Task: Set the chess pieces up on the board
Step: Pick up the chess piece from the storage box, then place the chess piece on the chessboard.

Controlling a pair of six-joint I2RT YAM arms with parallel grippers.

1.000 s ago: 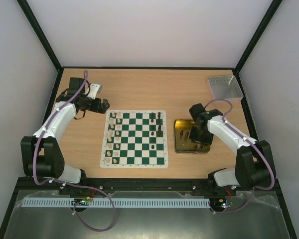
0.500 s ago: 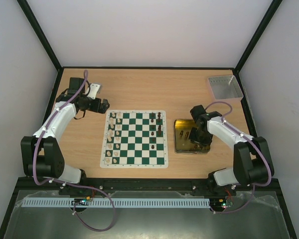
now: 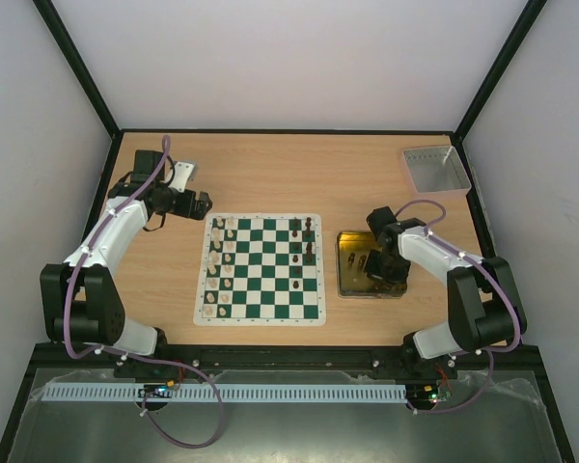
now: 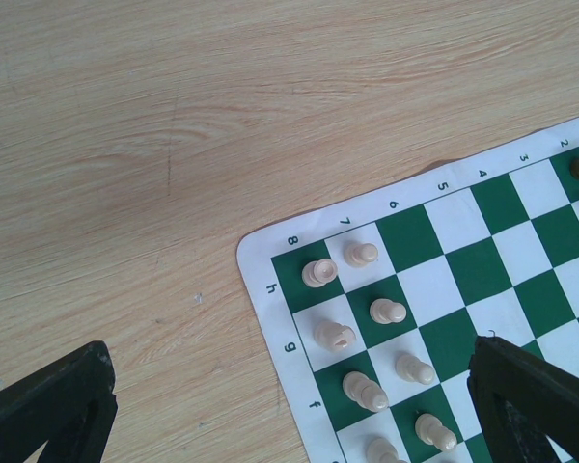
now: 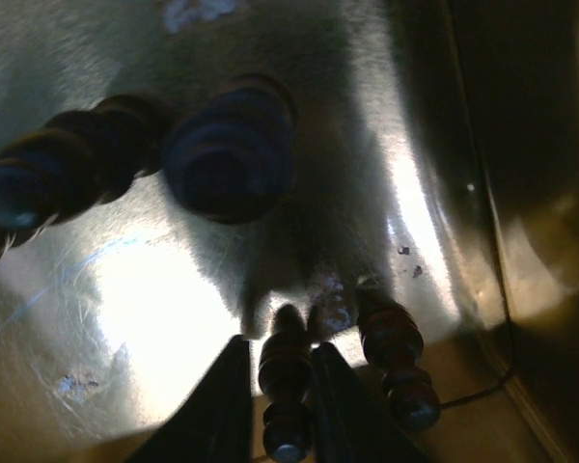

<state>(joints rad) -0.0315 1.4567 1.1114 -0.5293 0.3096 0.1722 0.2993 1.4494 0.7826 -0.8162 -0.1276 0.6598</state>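
The board [image 3: 259,321] lies mid-table, with cream chess pieces [image 3: 220,265] in its two left columns and a few dark ones [image 3: 307,241] near its right side. My left gripper [image 3: 201,203] hovers open off the board's far-left corner. In the left wrist view the wide-open gripper [image 4: 294,386] looks down on cream pieces [image 4: 386,311] and the board's corner [image 4: 415,285]. My right gripper [image 3: 381,265] is down inside the gold tin [image 3: 345,265]. There the gripper [image 5: 282,357] is shut on a dark chess piece [image 5: 288,376] standing on the tin's floor.
A second dark piece [image 5: 396,357] stands right beside the held one, and more dark pieces [image 5: 232,145] stand further in on the tin floor [image 5: 154,309]. The tin's wall [image 5: 531,193] rises close on the right. A grey tray [image 3: 434,169] sits at the back right.
My right arm has dropped lower into the tin, and its fingers have closed in around a dark piece. The left arm has not moved.
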